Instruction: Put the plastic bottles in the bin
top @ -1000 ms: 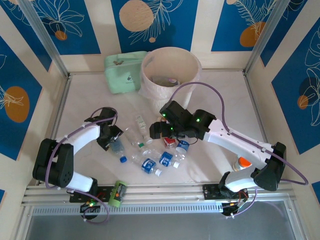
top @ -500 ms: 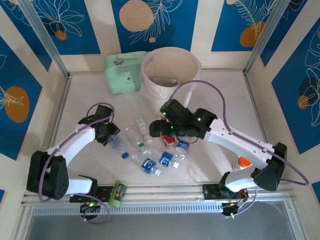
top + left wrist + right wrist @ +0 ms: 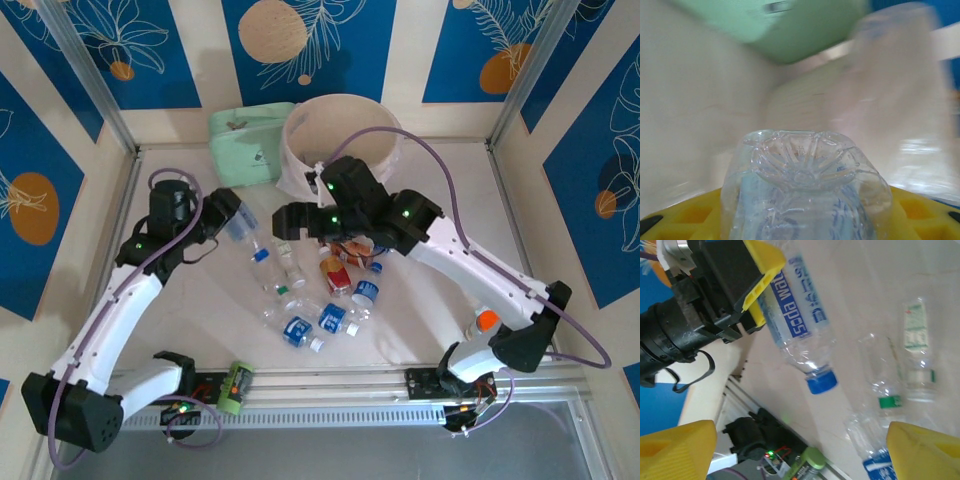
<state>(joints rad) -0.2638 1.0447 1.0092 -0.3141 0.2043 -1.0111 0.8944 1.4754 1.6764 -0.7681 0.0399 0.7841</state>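
Right wrist view: left gripper clamps a clear soda-water bottle with a blue label, blue cap lowermost. The left wrist view alone shows its moulded base. Overhead, the bottle is left of centre, the bin top centre. Right gripper is spread, empty.

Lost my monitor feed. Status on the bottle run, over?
Left gripper shut on blue-label bottle, held aloft. Right gripper open over loose bottles. Right arm may crowd bin approach.
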